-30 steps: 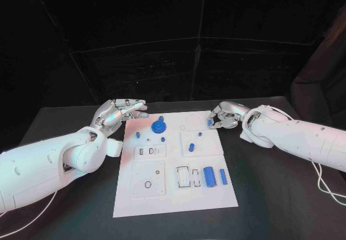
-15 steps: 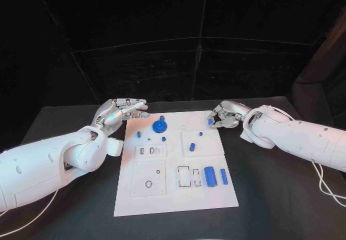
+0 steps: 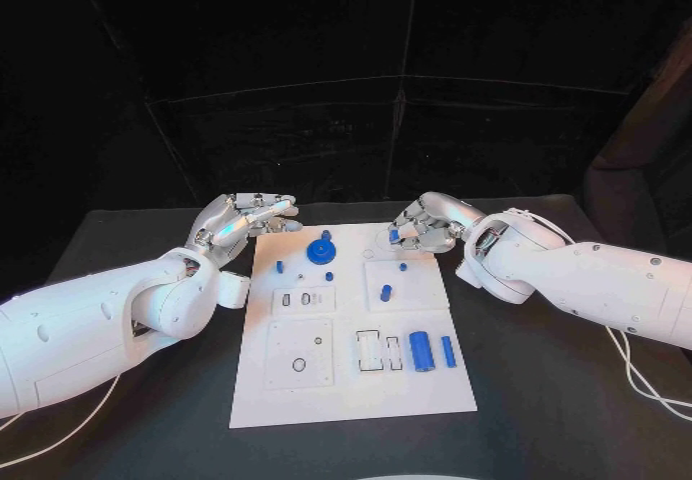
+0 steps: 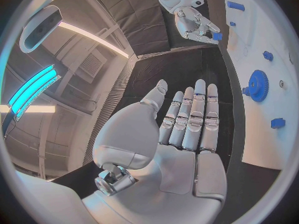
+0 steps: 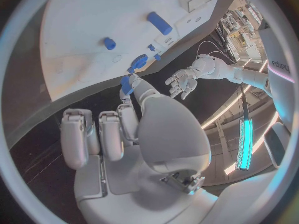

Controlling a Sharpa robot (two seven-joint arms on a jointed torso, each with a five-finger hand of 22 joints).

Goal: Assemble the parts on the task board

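The white task board (image 3: 346,395) lies mid-table. A blue gear (image 3: 319,250) stands near its far end, small blue pegs (image 3: 384,293) sit mid-board, and two blue cylinders (image 3: 420,352) lie at the right. My right hand (image 3: 421,228) hovers over the board's far right corner and pinches a small blue part (image 3: 394,236) between thumb and a finger; in the right wrist view the part (image 5: 126,84) sits at those fingertips, above the board (image 5: 81,30). My left hand (image 3: 242,220) floats off the far left corner, fingers straight and apart, holding nothing, as the left wrist view shows (image 4: 187,122).
Black tabletop (image 3: 562,380) surrounds the board on all sides. A white cable (image 3: 642,370) trails from my right arm along the table's right side. Square recessed plates (image 3: 299,355) and slots (image 3: 378,352) mark the board's near half.
My right hand has moved left, from beside the board's far right corner to over it, carrying the small blue part. The left hand has barely shifted.
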